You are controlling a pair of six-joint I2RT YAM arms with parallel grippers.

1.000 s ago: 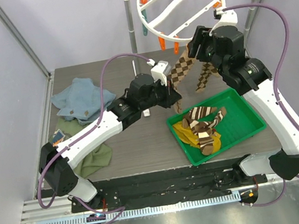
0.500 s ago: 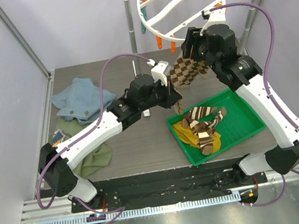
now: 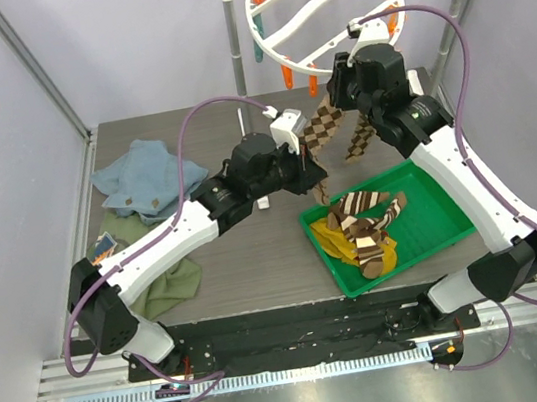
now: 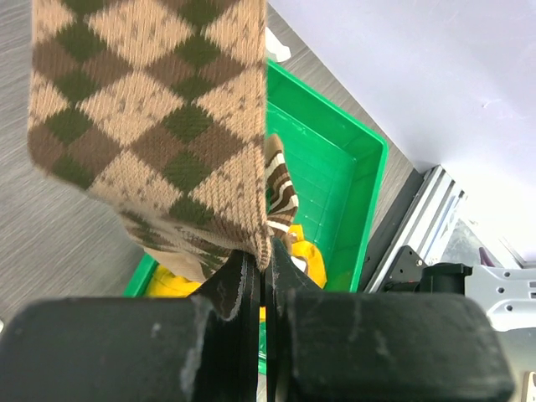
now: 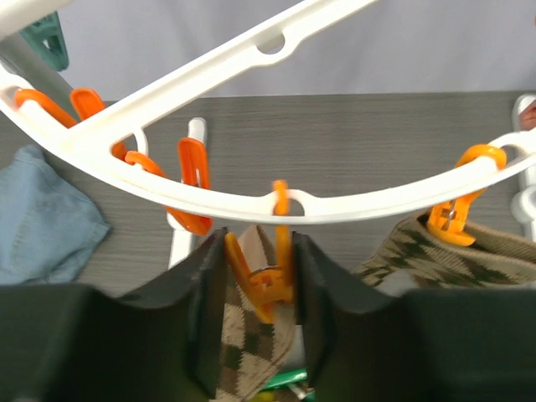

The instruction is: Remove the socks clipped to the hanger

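The diamond-patterned sock [image 5: 251, 335] hangs from an orange clip [image 5: 266, 280] on the white hanger [image 5: 276, 205], over the table's far side. If the right gripper [image 5: 255, 293], open astride the clip, squeezes off-centre, the clip may hold while the left gripper [image 4: 260, 285], closed on the sock's hem, drags the hanger. Brown-and-tan knit, soft, hanging limp.

hanger [image 5: 335, 205] rim and orange clip [image 5: 268, 280] crowd the right gripper [image 5: 255, 297] – bare table [image 5: 368, 142] behind.
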